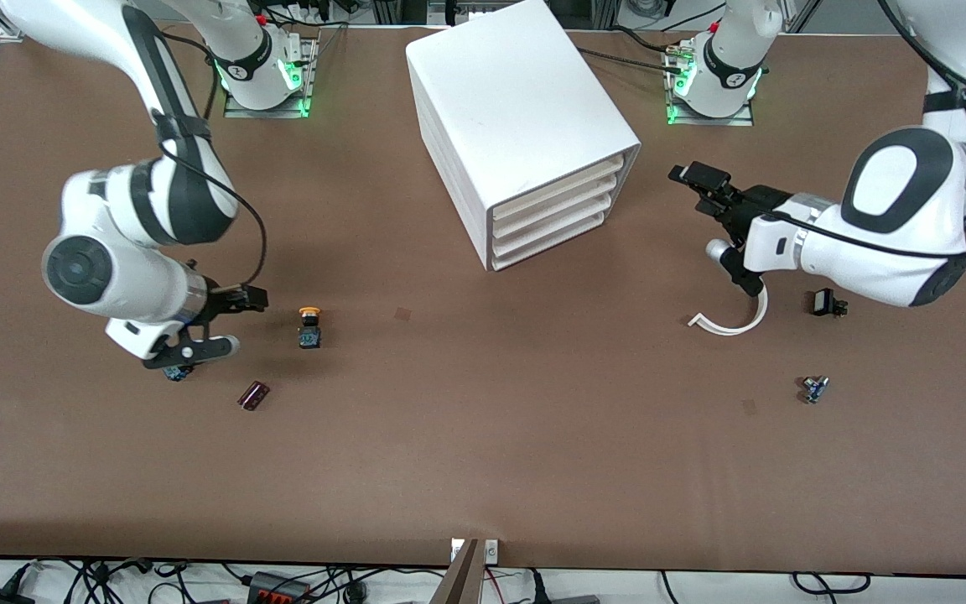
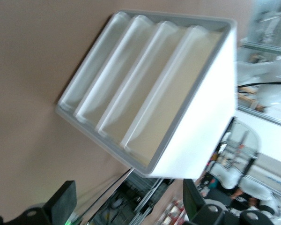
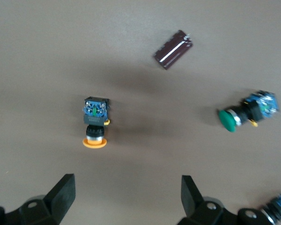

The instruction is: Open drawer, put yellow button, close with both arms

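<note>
The white cabinet (image 1: pixel 516 101) stands at the middle of the table, near the arms' bases. Its four drawers are all shut; the drawer (image 1: pixel 557 190) is the uppermost. In the left wrist view the drawer (image 2: pixel 171 93) lies next to the cabinet's plain top. The yellow button (image 1: pixel 309 325) lies on its side on the table toward the right arm's end. My right gripper (image 1: pixel 240 320) hovers beside it, open and empty; the right wrist view shows the button (image 3: pixel 95 125) ahead of the open gripper (image 3: pixel 126 197). My left gripper (image 1: pixel 703 214) is open and empty, facing the drawer fronts (image 2: pixel 129 201).
A dark red capacitor (image 1: pixel 254 395) and a green-capped switch (image 3: pixel 246 112) lie near the yellow button. A white curved strip (image 1: pixel 730 323), a small black part (image 1: pixel 825 302) and a small blue part (image 1: pixel 814 388) lie toward the left arm's end.
</note>
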